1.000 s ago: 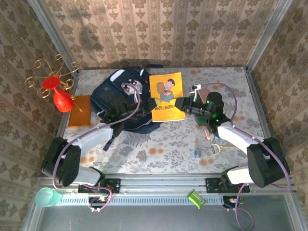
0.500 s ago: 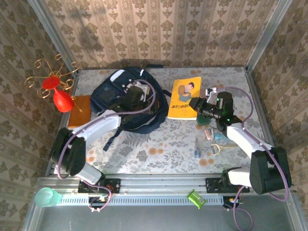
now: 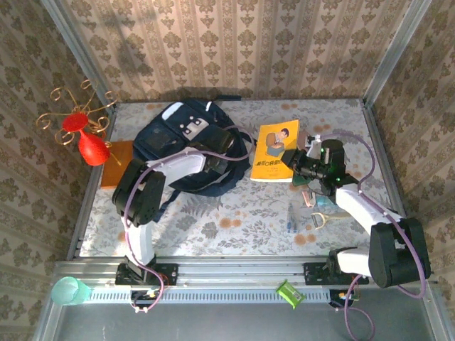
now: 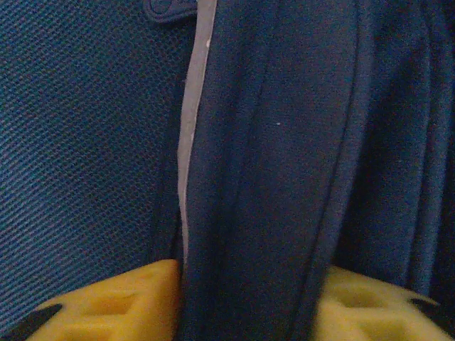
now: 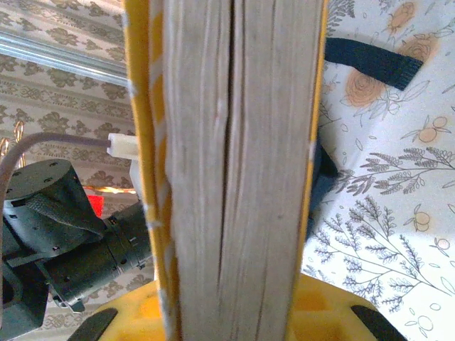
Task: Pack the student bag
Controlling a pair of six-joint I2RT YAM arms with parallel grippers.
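Left tool point(image 4: 242, 302): a thick fold of navy fabric with a pale stripe runs up between both yellow fingers point(image 4: 106, 302) and fills the gap, so it's clamped on the student bag point(image 3: 178, 131). Top view puts that tool at the bag's right side, arm bent across the lower edge of the bag.

Right tool point(image 5: 234, 312): clamped on the yellow book point(image 3: 276, 150). The wrist cam looks straight at the page edges, a yellow cover on each side, with the fingers pressing on both covers.

Bag: lying on the tabletop point(image 3: 234, 220), left of centre toward the back, white-grey patch facing up. One dark strap point(image 5: 370, 60) trails over the floral cloth.

Book: just right of the bag, cover with a cartoon figure facing up toward the top camera, right edge in the tool. Can't tell if its lower edge touches the tabletop.

Other stuff:
- Red vase point(image 3: 92, 149) at far left, in front of a gold wire stand point(image 3: 71, 114).
- Flat orange item point(image 3: 117, 165) beside the vase.
- A few small items point(image 3: 313, 209) on the cloth near the right arm, too small to ID.
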